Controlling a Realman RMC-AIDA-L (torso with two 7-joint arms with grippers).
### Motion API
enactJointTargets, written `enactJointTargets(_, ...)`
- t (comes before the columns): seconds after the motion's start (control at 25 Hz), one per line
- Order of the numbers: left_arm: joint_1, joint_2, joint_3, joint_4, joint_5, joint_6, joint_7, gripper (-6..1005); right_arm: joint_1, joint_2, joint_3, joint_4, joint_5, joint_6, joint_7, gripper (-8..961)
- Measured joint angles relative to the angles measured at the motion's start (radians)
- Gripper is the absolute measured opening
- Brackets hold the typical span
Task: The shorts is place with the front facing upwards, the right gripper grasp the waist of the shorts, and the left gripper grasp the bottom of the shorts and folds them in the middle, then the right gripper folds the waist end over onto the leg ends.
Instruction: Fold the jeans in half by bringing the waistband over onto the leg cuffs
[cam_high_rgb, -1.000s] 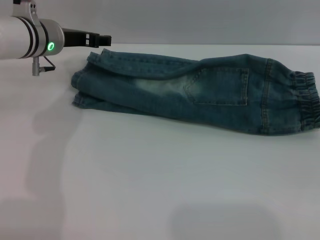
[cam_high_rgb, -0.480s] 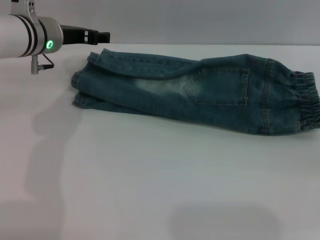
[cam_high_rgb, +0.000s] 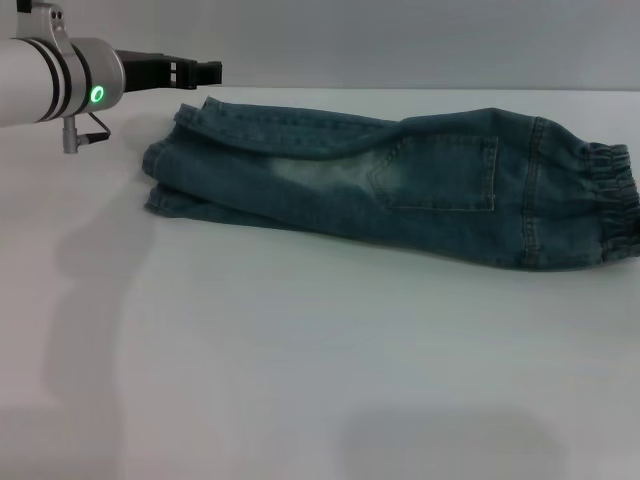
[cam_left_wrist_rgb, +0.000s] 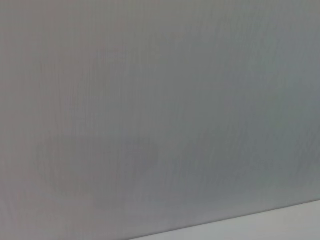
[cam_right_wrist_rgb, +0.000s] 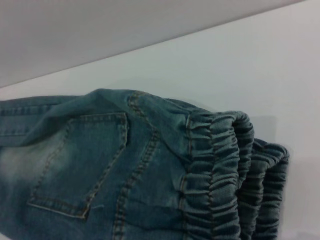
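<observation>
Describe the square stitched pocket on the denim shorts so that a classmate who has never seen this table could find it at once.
On the white table lie long blue-green denim shorts, folded lengthwise, with the ruffled elastic waistband at the robot's right. The square pocket, outlined in tan stitching, sits between that band and the pale faded patch; nothing else on the cloth has that stitched outline.

white table (cam_high_rgb: 300, 380), pale grey wall (cam_high_rgb: 400, 40)
</observation>
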Motion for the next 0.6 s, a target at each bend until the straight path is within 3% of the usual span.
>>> enactJointTargets(0.28,0.0,0.0,0.002,0.0,-0.009,0.0,0.009,844,0.006,0.034,-0.016,0.022,0.005,0.096,-0.017,460)
enactJointTargets(0.6,0.001,-0.002,0.002,-0.005,-0.014,0.001,0.01,844,0.034,0.053,-0.025,0.032,0.006,0.146,-0.035,455)
